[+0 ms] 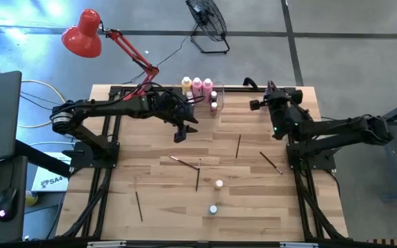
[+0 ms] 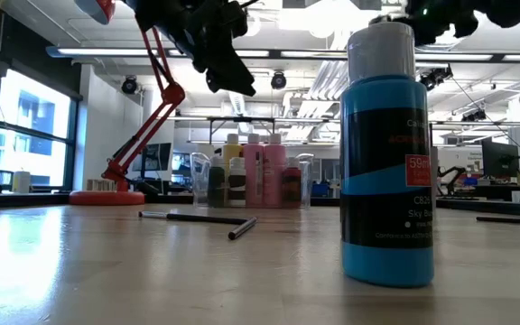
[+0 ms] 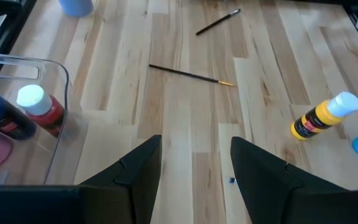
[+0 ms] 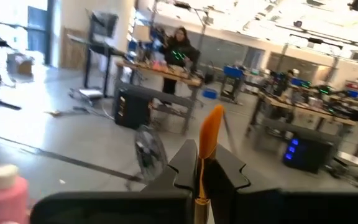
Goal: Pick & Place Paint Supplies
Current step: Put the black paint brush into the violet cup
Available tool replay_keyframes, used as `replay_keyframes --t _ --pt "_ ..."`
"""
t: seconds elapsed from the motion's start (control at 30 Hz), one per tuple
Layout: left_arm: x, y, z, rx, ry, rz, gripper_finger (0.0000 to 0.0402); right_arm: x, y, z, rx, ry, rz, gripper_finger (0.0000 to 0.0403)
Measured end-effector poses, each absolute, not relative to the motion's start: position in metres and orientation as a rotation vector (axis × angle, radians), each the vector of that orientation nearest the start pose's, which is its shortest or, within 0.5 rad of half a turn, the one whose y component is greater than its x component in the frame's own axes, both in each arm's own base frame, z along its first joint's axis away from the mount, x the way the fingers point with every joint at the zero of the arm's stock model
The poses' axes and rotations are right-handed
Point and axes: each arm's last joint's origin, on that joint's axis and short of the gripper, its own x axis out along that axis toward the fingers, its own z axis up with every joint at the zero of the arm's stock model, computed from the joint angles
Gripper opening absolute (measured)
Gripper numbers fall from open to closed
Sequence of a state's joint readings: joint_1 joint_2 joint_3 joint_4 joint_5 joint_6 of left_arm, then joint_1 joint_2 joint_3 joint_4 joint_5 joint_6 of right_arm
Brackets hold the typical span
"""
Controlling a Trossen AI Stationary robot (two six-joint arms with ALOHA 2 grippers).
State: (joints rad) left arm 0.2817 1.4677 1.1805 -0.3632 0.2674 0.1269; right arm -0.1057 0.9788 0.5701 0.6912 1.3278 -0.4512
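1. Right gripper (image 4: 201,177) is clenched on a brush (image 4: 209,134), bristles pointing up past the fingertips, long axis across the fingers.
2. It hovers at the table's far right; the bin (image 1: 212,96) lies to its left, bottles (image 1: 202,86) inside.
3. Left gripper (image 3: 194,165) hangs released, empty, just in front of the bin.

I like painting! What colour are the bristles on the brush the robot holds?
Orange. The paintbrush's bristle tip sticks up from the right tool, clearest in the right wrist view.

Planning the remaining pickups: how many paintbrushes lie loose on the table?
5: one paintbrush toward the left side, two close together mid-table, two right of centre. The right gripper holds a sixth; others may be hidden.
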Motion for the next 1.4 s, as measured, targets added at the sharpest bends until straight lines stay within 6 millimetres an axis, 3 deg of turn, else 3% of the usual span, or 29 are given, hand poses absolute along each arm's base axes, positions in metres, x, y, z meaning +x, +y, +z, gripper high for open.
replay_keyframes --t 0.47,0.8,1.4 --pt "0.31 0.082 0.296 -0.03 0.624 -0.033 0.019 0.181 -0.096 0.275 -0.141 0.167 -1.42 0.001" --pt "0.311 0.083 0.297 -0.016 0.624 -0.007 0.019 0.173 -0.115 0.284 -0.095 0.246 -1.449 0.001" --pt "0.311 0.084 0.297 -0.005 0.618 0.014 0.019 0.172 -0.154 0.235 0.08 0.454 -1.508 0.001"
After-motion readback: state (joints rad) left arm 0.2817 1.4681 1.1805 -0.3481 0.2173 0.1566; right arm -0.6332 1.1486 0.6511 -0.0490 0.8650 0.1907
